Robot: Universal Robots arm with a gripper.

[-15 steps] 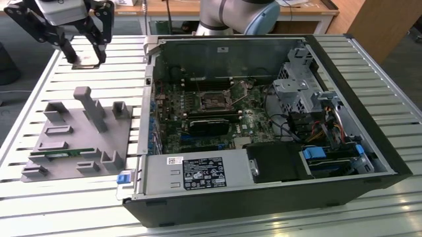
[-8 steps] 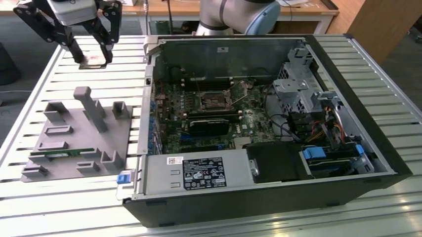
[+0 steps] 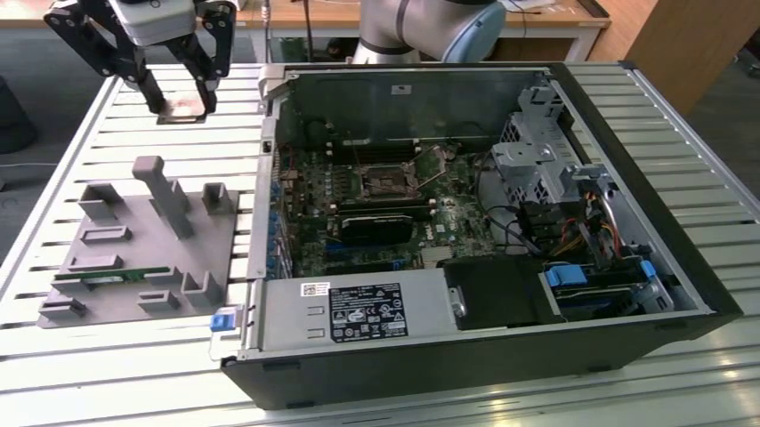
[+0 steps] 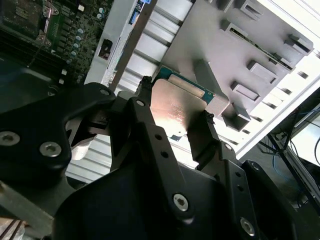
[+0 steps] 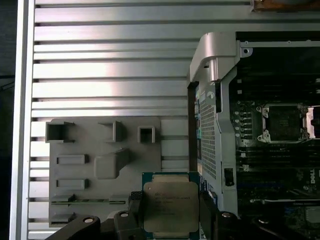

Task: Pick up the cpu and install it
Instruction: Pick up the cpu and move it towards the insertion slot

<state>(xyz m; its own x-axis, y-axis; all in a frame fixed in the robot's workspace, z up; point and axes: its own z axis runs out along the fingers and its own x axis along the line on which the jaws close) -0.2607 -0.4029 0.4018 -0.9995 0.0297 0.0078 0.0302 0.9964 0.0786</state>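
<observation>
One table: slatted aluminium bench [image 3: 107,365] carrying everything.
Case: open black metal computer tower [image 3: 392,378] lying on its side, at the exterior view's right.
Tray: grey moulded plastic parts holder [image 3: 125,267], at the exterior view's left and nearer than the claw.
Claw: black two-fingered gripper [image 3: 184,105] over the far left slats, pinching the chip by two opposite edges.
Socket: square metal-framed motherboard socket [image 3: 383,182], seemingly open, well apart from the chip.
Chip: flat square silver-topped cpu [image 5: 171,205], held aloft (edge grip only). It could slip free, clip the case wall, or seat skewed and bend socket pins.
</observation>
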